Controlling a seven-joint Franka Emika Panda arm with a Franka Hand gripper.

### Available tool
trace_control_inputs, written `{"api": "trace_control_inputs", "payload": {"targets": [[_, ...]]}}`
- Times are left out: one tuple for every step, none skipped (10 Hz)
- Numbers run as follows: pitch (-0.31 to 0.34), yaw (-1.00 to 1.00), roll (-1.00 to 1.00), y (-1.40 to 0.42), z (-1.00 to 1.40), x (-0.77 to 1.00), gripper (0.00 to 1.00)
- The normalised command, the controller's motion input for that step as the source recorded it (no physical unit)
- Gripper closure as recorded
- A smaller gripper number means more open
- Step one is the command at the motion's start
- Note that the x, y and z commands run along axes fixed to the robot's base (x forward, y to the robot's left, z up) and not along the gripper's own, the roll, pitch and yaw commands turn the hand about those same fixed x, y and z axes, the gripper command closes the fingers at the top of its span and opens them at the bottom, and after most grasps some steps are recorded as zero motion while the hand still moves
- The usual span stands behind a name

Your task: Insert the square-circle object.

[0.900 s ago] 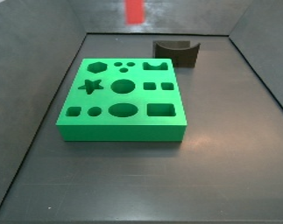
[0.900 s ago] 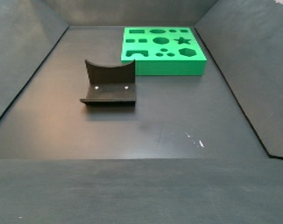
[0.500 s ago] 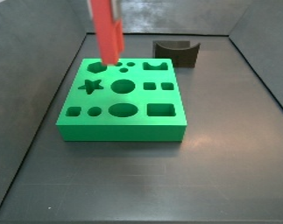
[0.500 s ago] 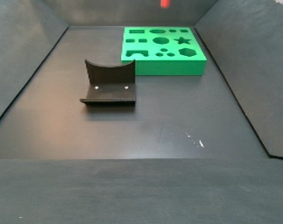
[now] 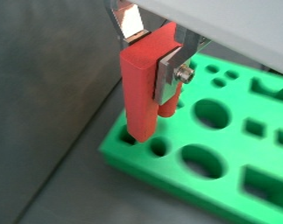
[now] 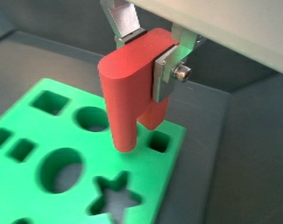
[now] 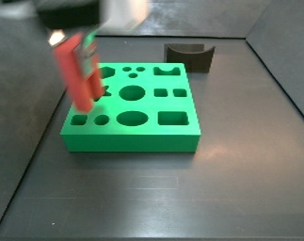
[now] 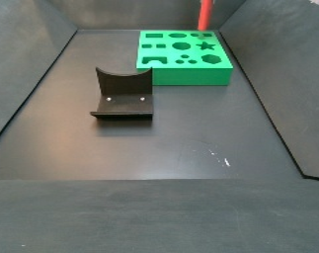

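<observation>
In both wrist views our gripper [image 5: 162, 63] has its two red fingers [image 5: 173, 72] fully closed, holding nothing and pointing straight down. Their lower ends sit over a corner region of the green board [image 5: 225, 188], close to one of the round holes. In a wrist view [image 6: 137, 92] the rounded top of the fingers shows, their tips near the board's surface beside a square hole; whether they touch we cannot tell. In a side view the gripper [image 7: 76, 33] is above the board's [image 7: 129, 136] left side, while the square-circle object [image 7: 189, 55] rests on the desk [image 7: 230, 188] behind the board, well apart from the gripper and untouched. In a side view [image 8: 122, 92] that object appears as a dark block with a curved scoop, standing alone mid-desk, the board [image 8: 185, 54] beyond it.
</observation>
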Motion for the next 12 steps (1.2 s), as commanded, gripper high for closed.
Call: {"api": "trace_control_inputs", "payload": {"targets": [[0.004, -0.98, 0.06, -0.15, -0.15, 0.00, 1.00], [0.000, -1.00, 0.02, -0.13, -0.05, 0.00, 1.00], [0.000, -1.00, 0.03, -0.12, -0.05, 0.00, 1.00], [0.000, -1.00, 0.03, -0.11, -0.06, 0.00, 1.00], [0.000, -1.00, 0.04, -0.03, -0.09, 0.00, 1.00], [0.000, -1.00, 0.02, 0.00, -0.12, 0.00, 1.00], [0.000, -1.00, 0.00, 0.00, -0.05, 0.00, 1.00], [0.000, -1.00, 0.00, 0.00, -0.07, 0.00, 1.00], [0.000, -1.00, 0.01, 0.00, -0.09, 0.00, 1.00], [0.000, -1.00, 0.01, 0.00, -0.11, 0.00, 1.00], [0.000, -1.00, 0.01, 0.00, -0.11, 0.00, 1.00], [0.000, -1.00, 0.03, 0.00, -0.13, 0.00, 1.00]]}}
